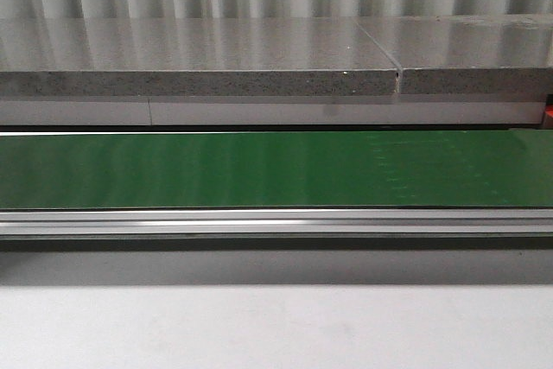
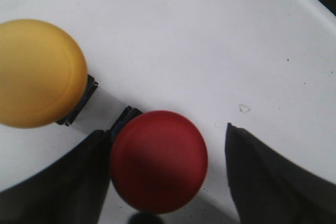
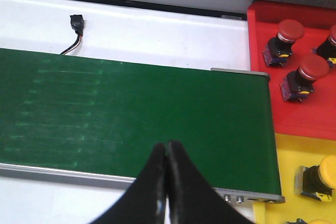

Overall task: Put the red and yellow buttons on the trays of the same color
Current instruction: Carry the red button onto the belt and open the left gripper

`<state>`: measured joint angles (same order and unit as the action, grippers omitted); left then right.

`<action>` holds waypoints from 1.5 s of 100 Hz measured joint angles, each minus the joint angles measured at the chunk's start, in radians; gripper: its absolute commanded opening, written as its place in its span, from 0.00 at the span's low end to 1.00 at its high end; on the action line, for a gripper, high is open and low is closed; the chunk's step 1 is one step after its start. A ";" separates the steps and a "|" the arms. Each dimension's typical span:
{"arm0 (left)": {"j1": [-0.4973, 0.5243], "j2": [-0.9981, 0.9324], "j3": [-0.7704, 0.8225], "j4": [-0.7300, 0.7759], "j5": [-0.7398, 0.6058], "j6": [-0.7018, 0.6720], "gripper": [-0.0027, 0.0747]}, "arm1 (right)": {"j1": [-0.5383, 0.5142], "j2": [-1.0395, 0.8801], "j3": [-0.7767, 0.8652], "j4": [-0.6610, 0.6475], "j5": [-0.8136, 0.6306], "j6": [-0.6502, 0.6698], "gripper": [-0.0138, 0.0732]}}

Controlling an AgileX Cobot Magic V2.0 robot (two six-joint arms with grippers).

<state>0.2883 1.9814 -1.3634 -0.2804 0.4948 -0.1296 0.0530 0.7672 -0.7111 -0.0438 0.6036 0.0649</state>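
Front view shows only the green conveyor belt (image 1: 276, 168) running across, with a grey stone slab (image 1: 199, 62) behind it and the white table (image 1: 276, 326) in front; neither arm appears. Left wrist view looks down on the table, where the left gripper (image 2: 165, 182) is spread wide around a red button (image 2: 158, 161), one finger touching its side, the other apart from it. A yellow button (image 2: 37, 72) lies just beside the red one. Right wrist view has the right gripper (image 3: 167, 182) pressed together, empty, above the belt. Beyond the belt's end sits a red tray (image 3: 310, 114) carrying three red buttons (image 3: 304, 74), and next to it a yellow tray (image 3: 289, 156) with yellow buttons (image 3: 325, 174).
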 measured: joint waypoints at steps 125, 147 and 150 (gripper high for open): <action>-0.101 -0.409 0.124 -0.006 0.302 0.265 0.01 | 0.000 0.000 0.000 0.000 0.000 0.000 0.08; -0.134 -0.409 0.170 -0.019 0.290 0.267 0.01 | 0.000 0.000 0.000 0.000 0.000 0.000 0.08; -0.133 -0.409 0.173 -0.022 0.290 0.267 0.01 | 0.000 0.000 0.000 0.000 0.000 0.000 0.08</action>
<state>0.1549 1.5721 -1.1899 -0.3023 0.7848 0.1374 0.0530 0.7672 -0.7111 -0.0438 0.6036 0.0649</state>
